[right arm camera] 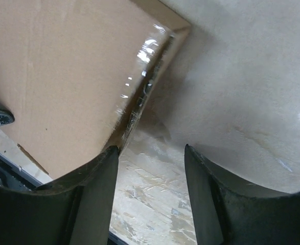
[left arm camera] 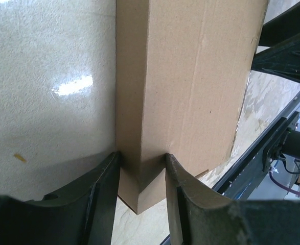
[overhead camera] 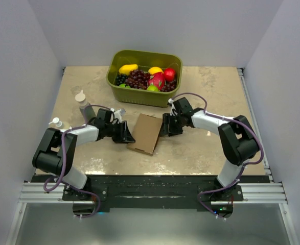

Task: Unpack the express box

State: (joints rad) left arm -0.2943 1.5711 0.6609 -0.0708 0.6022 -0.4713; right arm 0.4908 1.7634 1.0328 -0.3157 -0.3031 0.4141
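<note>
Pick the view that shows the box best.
Top external: the whole box shows, all four edges. Left wrist shows the edge pinched by the left gripper and much of the top; right wrist shows one edge and part of the top beside the open right gripper.

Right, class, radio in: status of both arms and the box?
Left gripper clamped on box edge. Right gripper open beside opposite edge. Box closed. Fruit tub behind, not touching.

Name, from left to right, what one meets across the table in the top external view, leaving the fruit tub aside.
small bottle → grey bottle → left gripper → express box → right gripper
</note>
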